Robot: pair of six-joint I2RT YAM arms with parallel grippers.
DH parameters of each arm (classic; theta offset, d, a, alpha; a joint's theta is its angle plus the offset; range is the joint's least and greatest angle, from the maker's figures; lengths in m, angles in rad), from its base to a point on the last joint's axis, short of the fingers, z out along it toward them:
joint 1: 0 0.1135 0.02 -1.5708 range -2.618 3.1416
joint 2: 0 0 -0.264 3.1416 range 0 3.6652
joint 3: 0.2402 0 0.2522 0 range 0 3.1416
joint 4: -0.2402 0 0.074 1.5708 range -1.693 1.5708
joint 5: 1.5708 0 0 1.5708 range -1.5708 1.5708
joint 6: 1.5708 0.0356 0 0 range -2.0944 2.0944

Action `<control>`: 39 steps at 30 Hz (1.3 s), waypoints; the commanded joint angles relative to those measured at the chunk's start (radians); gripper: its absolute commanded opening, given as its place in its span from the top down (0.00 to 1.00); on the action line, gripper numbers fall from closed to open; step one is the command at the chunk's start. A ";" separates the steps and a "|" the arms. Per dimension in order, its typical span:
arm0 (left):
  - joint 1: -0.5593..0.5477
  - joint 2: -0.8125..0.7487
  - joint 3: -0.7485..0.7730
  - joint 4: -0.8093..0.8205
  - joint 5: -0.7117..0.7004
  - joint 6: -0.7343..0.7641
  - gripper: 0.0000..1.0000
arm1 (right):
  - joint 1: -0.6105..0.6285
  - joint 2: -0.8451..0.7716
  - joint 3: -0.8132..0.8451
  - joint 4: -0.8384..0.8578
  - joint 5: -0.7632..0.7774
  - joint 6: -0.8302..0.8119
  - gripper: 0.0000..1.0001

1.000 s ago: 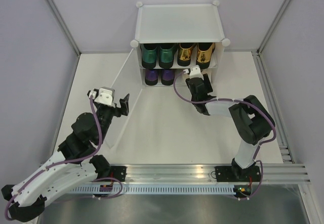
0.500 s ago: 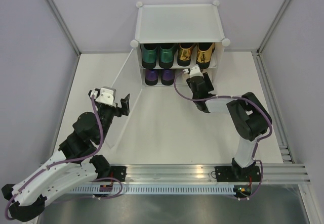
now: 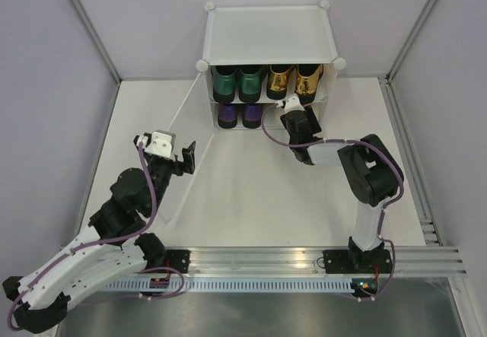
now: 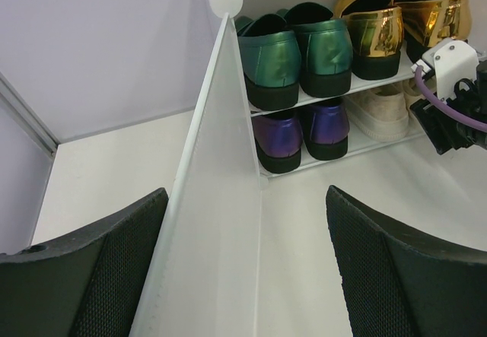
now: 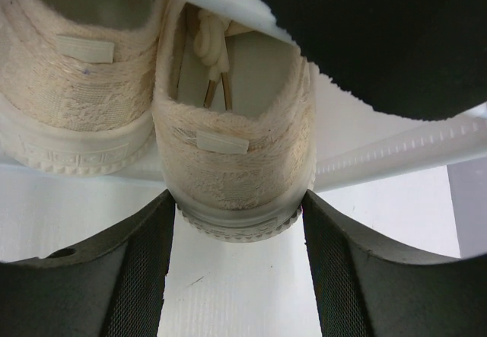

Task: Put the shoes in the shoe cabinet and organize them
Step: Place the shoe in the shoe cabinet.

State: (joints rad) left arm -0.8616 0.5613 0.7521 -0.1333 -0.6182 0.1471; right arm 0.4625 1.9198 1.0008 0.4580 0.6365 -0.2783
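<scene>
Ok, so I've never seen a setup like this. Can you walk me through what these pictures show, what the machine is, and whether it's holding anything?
These are two robot arms bolted to a white table. One picture looks down from above. The other two come from a camera on each wrist, so the dark shapes at their bottom edges are that arm's own fingers. At the back stands a white shoe cabinet. It has green loafers and gold loafers on the upper shelf, purple shoes lower left and beige sneakers lower right. The left gripper is open, straddling the edge of the swung-out door panel without gripping it. The right gripper is closed on one sneaker's heel.
</scene>
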 commanded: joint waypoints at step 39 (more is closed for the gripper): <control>-0.002 -0.001 0.004 0.001 0.014 -0.026 0.13 | -0.058 -0.045 0.044 0.100 -0.471 0.387 0.41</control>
State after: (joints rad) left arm -0.8616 0.5629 0.7521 -0.1337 -0.6182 0.1471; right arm 0.3744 1.8969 1.0065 0.4019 0.3923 -0.0013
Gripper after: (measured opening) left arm 0.870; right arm 0.665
